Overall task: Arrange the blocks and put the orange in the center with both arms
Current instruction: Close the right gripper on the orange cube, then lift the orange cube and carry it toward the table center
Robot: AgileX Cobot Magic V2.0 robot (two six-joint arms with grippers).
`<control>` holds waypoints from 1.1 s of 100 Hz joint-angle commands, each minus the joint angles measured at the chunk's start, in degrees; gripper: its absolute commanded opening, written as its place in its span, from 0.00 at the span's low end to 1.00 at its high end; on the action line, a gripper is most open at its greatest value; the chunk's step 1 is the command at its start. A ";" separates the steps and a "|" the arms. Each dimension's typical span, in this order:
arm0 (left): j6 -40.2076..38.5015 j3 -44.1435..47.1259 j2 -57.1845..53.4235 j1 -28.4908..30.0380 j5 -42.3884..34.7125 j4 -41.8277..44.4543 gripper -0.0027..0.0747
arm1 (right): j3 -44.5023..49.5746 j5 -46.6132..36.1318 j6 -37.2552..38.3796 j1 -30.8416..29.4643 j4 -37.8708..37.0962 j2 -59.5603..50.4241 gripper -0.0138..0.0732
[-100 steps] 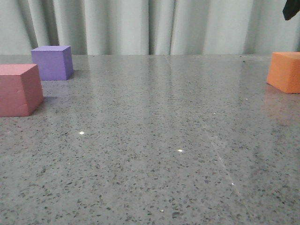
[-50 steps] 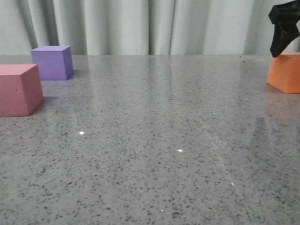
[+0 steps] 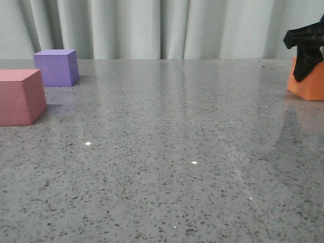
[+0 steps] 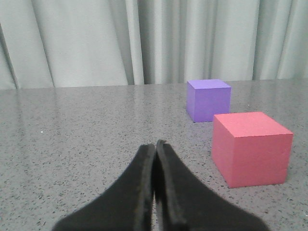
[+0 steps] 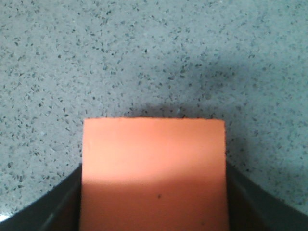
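My right gripper (image 3: 307, 76) sits at the right edge of the front view, down over the orange cube (image 3: 310, 87). In the right wrist view that cube (image 5: 154, 173) fills the lower centre of the frame with one of my fingers (image 5: 62, 204) on each side of it, the jaws spread around it; I cannot tell whether they touch its sides. My left gripper (image 4: 155, 147) shows only in the left wrist view, at the bottom centre, its two fingers pressed together with nothing between them. The purple cube (image 3: 56, 67) stands at the upper left of the front view, the pinkish-red cube (image 3: 21, 96) just below it at the left edge. All three rest on the speckled grey table (image 3: 167, 152).
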 commanded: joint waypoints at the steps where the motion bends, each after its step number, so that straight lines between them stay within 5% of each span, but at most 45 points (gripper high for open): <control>1: -0.13 3.16 -1.96 0.23 -4.73 -0.43 0.02 | -2.77 -1.11 -0.54 -0.49 -0.72 -2.10 0.59; 37: -0.13 3.16 -1.96 0.23 -4.73 -0.43 0.02 | -13.19 10.25 0.75 6.95 0.98 -4.18 0.60; 80: -0.13 3.16 -1.96 0.23 -4.73 -0.43 0.02 | -15.48 2.54 18.63 21.66 0.98 -0.52 0.60; 110: -0.13 3.16 -1.96 0.23 -4.73 -0.43 0.02 | -23.05 5.09 23.79 27.39 0.48 7.95 0.60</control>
